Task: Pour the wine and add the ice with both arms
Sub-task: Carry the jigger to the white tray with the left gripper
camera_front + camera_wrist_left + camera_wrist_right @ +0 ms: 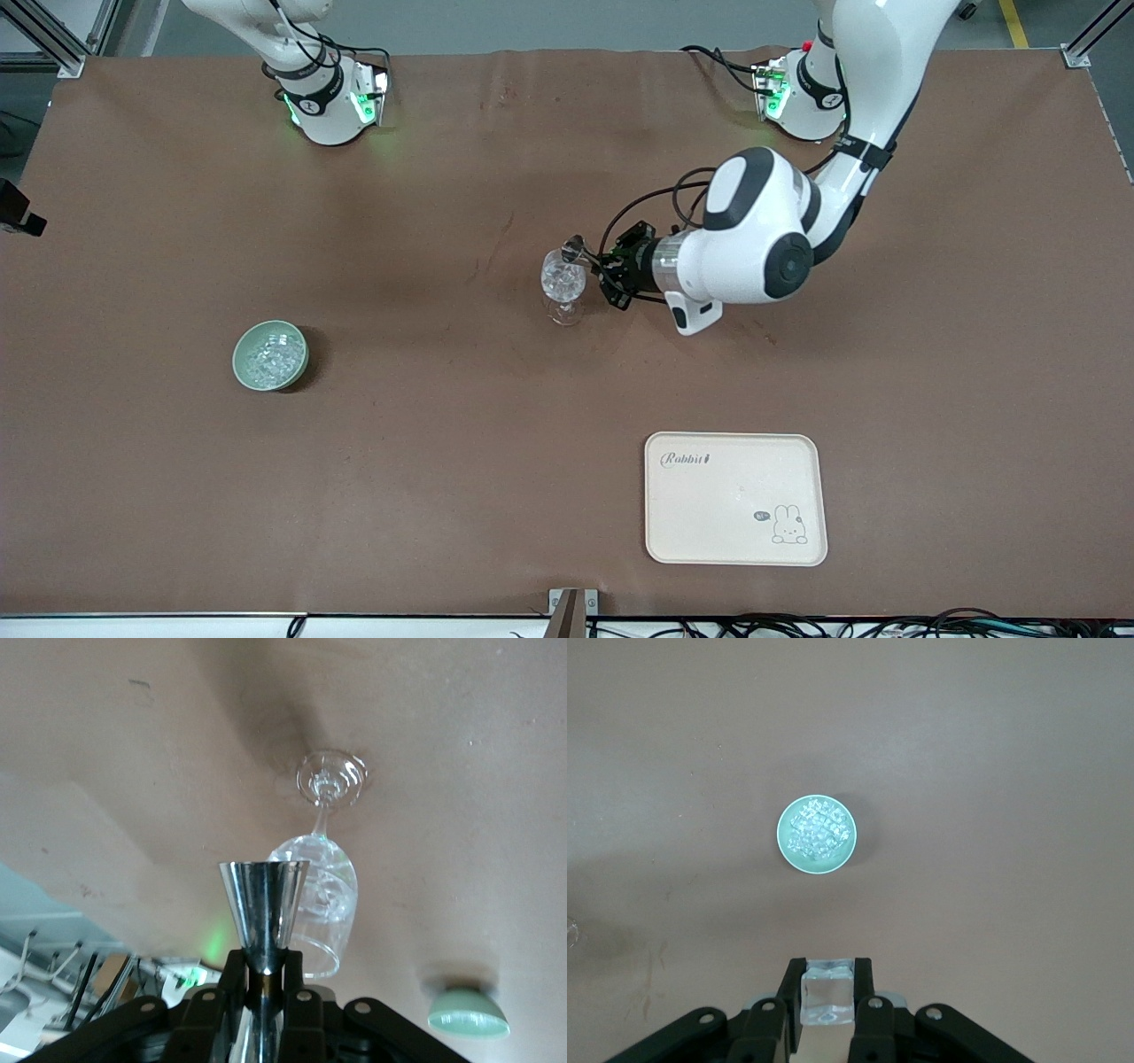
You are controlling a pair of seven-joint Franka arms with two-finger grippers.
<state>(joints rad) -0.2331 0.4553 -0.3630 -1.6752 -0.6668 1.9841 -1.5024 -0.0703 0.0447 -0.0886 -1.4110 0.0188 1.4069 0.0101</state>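
Left gripper (592,262) is clamped on a steel jigger (263,914), tipped sideways with its mouth at the rim of the glass (563,283). The glass stands mid-table, upright, and looks to have ice chunks in it already. We read this as the pour step.

Right gripper (827,990) is up high, at the left edge of the front view, closed on one ice cube (827,992), roughly over the bowl (270,355). More ice (816,832) is piled in that bowl, which sits toward the right arm's end of the table, nearer the front camera than the glass. A tray (734,498) lies apart, closest to the front camera, with nothing on it.

To do this well, we'd:
- keep the jigger lip over the glass mouth, not outside the rim
- tilt slowly; the glass is top-heavy and a nudge to the bowl could tip it
- hold the right arm off until the left clears, then drop the cube from low over the glass.
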